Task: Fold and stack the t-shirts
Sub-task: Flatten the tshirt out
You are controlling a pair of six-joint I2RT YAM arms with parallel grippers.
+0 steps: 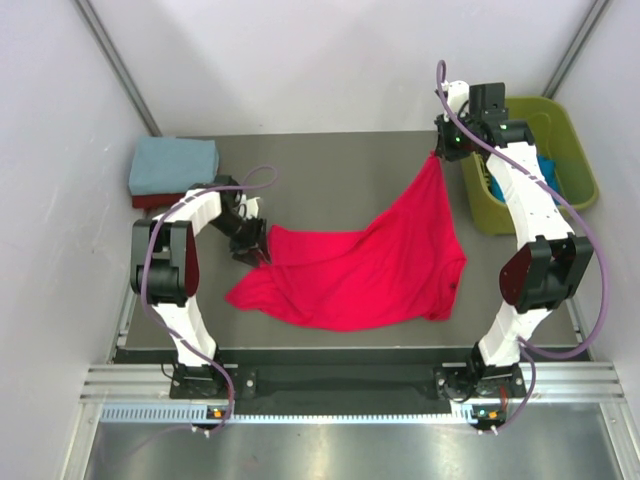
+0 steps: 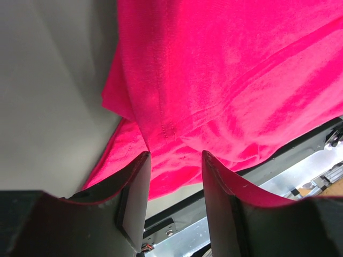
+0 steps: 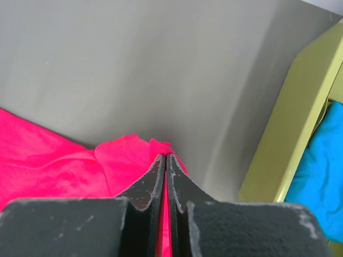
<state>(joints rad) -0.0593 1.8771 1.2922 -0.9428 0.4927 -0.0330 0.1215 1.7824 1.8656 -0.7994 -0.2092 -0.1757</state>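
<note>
The bright red t-shirt (image 1: 360, 270) lies crumpled across the middle of the table. Its back right corner is pulled up to my right gripper (image 1: 437, 155). In the right wrist view that gripper (image 3: 165, 156) is shut on a thin fold of the red cloth (image 3: 53, 166). My left gripper (image 1: 255, 252) is at the shirt's left edge. In the left wrist view it (image 2: 176, 155) is open, the red cloth (image 2: 225, 80) lying just past its fingertips and nothing pinched between them. A folded blue-grey tee (image 1: 172, 165) rests on a dark red one (image 1: 150, 200) at the back left.
An olive-green tub (image 1: 575, 140) stands at the back right, close to my right arm, with a bright blue tee (image 1: 548, 175) inside it. The right wrist view shows the tub wall (image 3: 289, 128) and the blue cloth (image 3: 321, 176). White walls enclose the table on three sides.
</note>
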